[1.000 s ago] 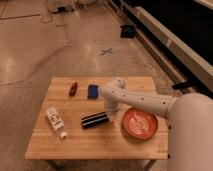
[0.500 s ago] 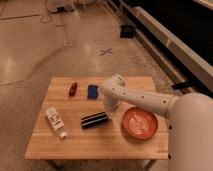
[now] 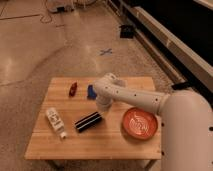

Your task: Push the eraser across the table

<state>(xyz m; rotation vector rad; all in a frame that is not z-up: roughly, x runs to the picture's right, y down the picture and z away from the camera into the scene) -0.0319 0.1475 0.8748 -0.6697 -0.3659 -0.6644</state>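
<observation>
The eraser (image 3: 88,122), a long black block with white stripes, lies at a slant in the middle of the table (image 3: 95,145). My gripper (image 3: 102,109) hangs at the end of the white arm, just above and to the right of the eraser's right end. The arm reaches in from the right side of the view.
An orange bowl (image 3: 140,124) sits at the right of the table. A white bottle (image 3: 55,121) lies at the left. A small blue block (image 3: 91,92) and a small red object (image 3: 73,89) sit toward the far edge. A blue cross (image 3: 105,51) marks the floor beyond.
The arm has shifted slightly left toward the eraser's right end. The eraser has moved left and turned a little; the other objects have not visibly moved.
</observation>
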